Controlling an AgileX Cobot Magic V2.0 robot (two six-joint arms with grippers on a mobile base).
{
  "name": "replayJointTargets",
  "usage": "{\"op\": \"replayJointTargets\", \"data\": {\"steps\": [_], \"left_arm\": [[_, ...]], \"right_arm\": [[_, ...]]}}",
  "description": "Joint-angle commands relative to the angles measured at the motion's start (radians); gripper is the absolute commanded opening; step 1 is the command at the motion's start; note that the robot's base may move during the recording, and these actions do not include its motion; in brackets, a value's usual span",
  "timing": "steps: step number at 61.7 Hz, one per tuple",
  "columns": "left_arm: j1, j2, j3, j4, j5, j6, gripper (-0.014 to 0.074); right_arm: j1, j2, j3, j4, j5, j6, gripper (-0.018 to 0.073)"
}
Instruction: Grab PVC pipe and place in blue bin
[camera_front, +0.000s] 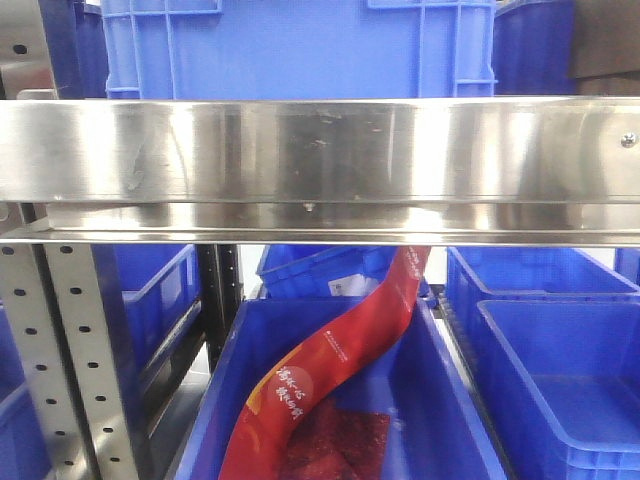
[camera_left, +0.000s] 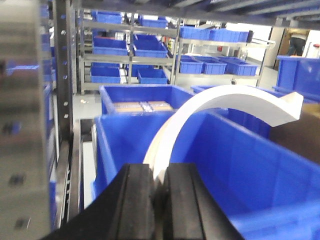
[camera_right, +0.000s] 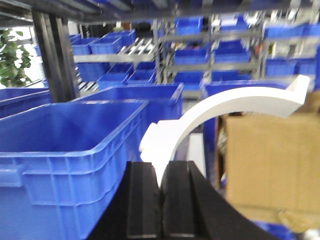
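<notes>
In the left wrist view a white curved pipe (camera_left: 220, 106) is rising from the left gripper (camera_left: 160, 186) and arcing to the right, its widened free end hanging in the air. The two black fingers (camera_left: 136, 202) are pressing together on the pipe's lower end, so this gripper is clamping it. The pipe is hanging over the open top of a blue bin (camera_left: 230, 160), not touching its walls. Beyond that bin another bin holding a flat brown package (camera_left: 142, 106) is sitting, and shelves (camera_left: 125, 57) loaded with more blue bins are standing further back.

In the right wrist view the right gripper (camera_right: 160, 182) is pinching an other white pipe (camera_right: 235, 105) of the same curved shape, its black fingers (camera_right: 142, 200) closing tight on the lower end. This pipe is arching to the right in the air, between the same blue bin (camera_right: 75, 150) on the left and a cardboard box (camera_right: 272, 165) on the right, and is inside neither.

The front view is showing neither pipe nor gripper; a steel shelf beam (camera_front: 320, 150) is crossing it, and below it a red banner (camera_front: 340, 350) is lying curled in a lower bin (camera_front: 450, 400)
</notes>
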Motion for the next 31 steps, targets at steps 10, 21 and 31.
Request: {"op": "replayJointTargets", "data": {"steps": [10,21,31], "left_arm": [[-0.007,0.113,-0.16,0.002,-0.001,-0.002,-0.0111],[-0.021,0.175,-0.205,0.003,-0.003,-0.002,-0.0111],[-0.03,0.212,-0.207,0.025,-0.048,-0.002,-0.0111]], "right_arm": [[0.01,0.033,-0.02,0.038,-0.041,-0.023,-0.0169],[0.095,0.11,-0.07,0.042,-0.053,-0.023,-0.0169],[0.21,0.197,-0.124,0.044,-0.123,-0.023,-0.0169]]}}
